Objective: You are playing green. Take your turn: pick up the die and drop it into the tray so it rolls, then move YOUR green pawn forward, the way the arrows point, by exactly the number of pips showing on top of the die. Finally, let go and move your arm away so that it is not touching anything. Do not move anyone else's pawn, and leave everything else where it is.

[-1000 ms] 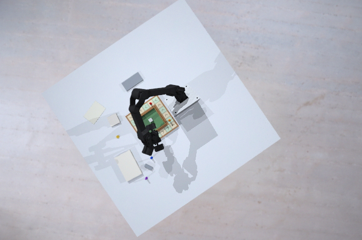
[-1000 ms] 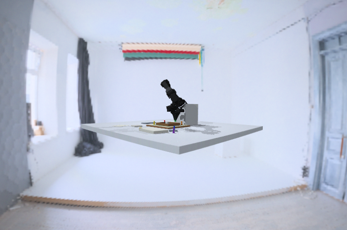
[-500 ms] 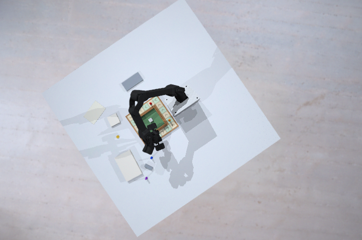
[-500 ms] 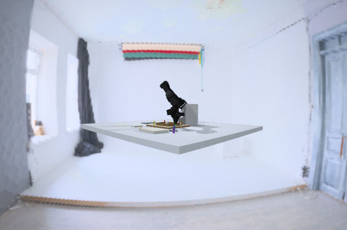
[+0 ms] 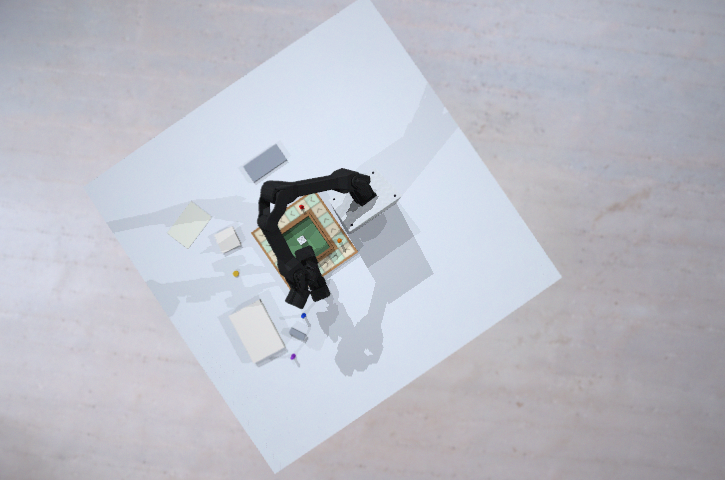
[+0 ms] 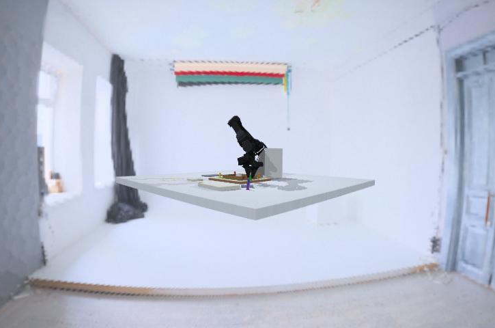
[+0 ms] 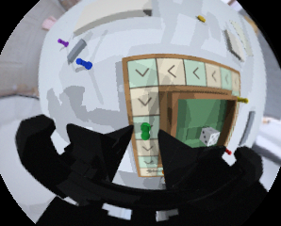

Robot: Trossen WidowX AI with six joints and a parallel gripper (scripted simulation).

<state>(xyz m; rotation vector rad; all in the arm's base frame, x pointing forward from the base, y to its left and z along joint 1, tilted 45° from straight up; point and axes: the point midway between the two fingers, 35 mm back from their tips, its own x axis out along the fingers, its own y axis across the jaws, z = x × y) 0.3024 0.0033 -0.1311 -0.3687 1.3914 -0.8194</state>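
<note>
The green pawn [image 7: 145, 132] [image 6: 250, 176] stands on a mint square of the board [image 7: 142, 72] [image 5: 333, 230], two squares from the corner in the wrist view. My gripper [image 7: 145, 130] is partly open, with one finger on each side of the green pawn; a gap shows between them. The top view has my arm over this spot, hiding pawn and fingertips. The white die [image 5: 301, 240] [image 7: 209, 137] lies in the green-floored tray [image 7: 167, 113]; I cannot count its top pips surely. The red pawn [image 5: 301, 207] [image 7: 228, 152], orange pawn [image 5: 339, 240] and yellow pawn [image 7: 242, 100] are on the board.
Off the board are a blue pawn [image 5: 303, 315] [image 7: 84, 63], a purple pawn [image 5: 292, 356] [image 7: 62, 42], a yellow piece [image 5: 236, 273] [image 7: 201, 19], a small grey block [image 5: 298, 333], a large cream box [image 5: 256, 331], a small cream box [image 5: 227, 239] and a grey slab [image 5: 265, 163].
</note>
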